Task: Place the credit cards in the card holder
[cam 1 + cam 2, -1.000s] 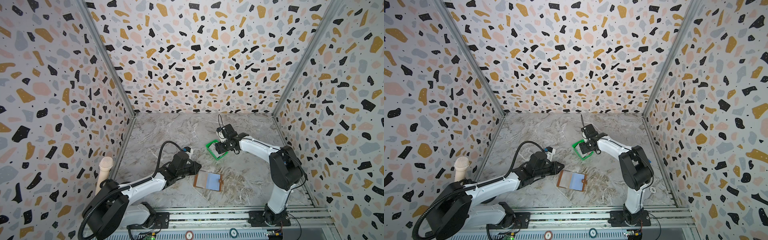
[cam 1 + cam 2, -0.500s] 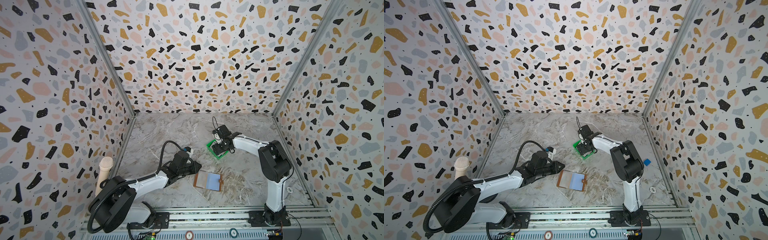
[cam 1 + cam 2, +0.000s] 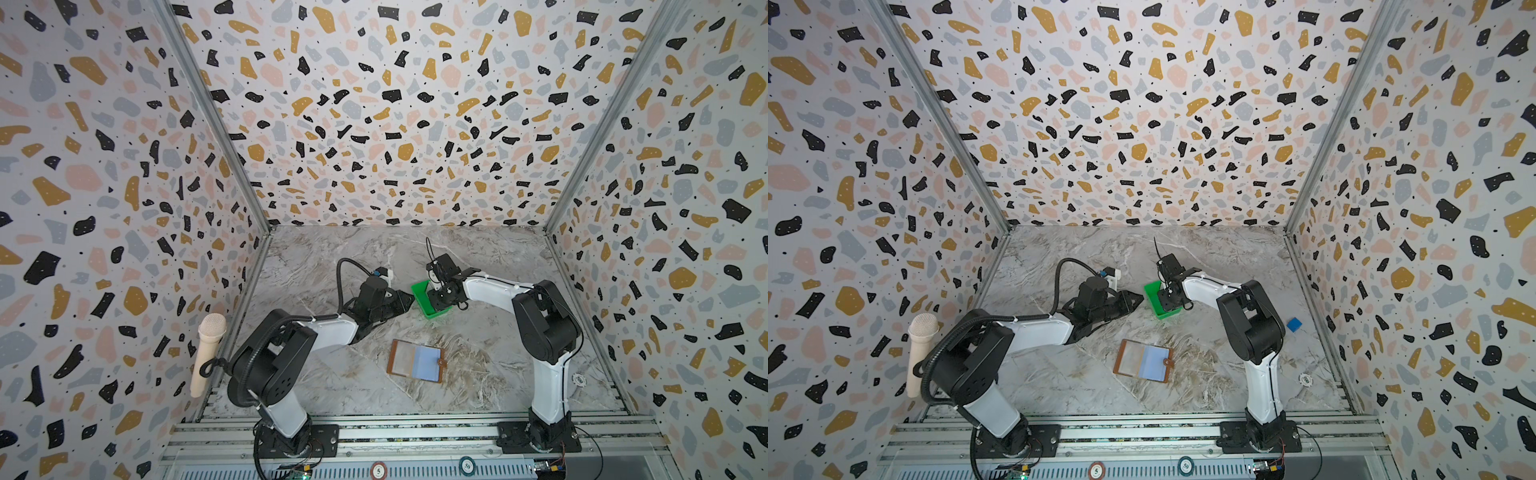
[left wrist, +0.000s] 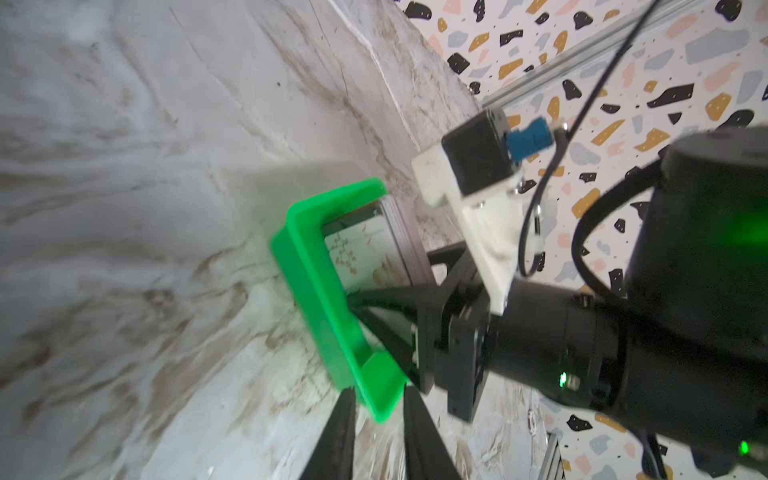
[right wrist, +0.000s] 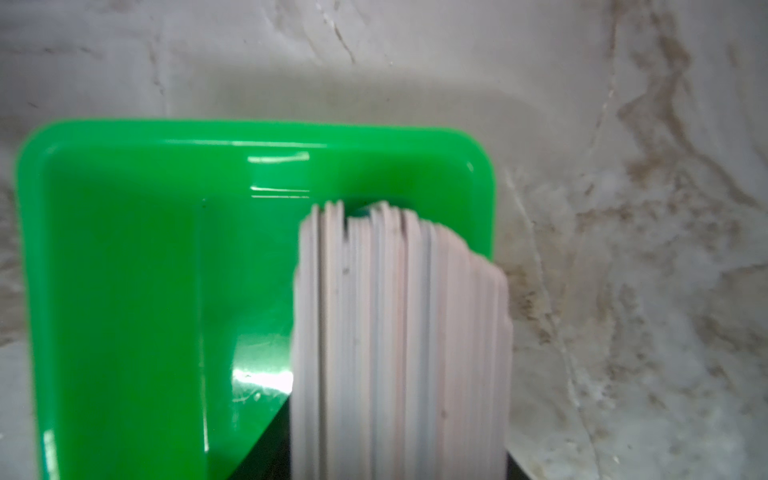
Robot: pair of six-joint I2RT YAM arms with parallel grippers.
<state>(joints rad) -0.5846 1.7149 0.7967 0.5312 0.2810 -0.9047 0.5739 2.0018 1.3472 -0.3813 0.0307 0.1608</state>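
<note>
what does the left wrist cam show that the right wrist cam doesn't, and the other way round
Only left wrist: the right gripper and its black wrist camera, tips in the small green plastic tray; the left gripper with jaws either side of the tray's corner; the terrazzo-patterned wall.
Only right wrist: the edges of the stack of thin pale plastic credit cards, end-on.
Both: tray, cards, grey marbled tabletop.

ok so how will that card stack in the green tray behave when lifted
The credit cards are a loose stack with uneven, fanned edges, so they may slide apart unless squeezed flat. Each looks thin and rigid, probably light. They seem to stand on edge in the green tray, so could topple.
</note>
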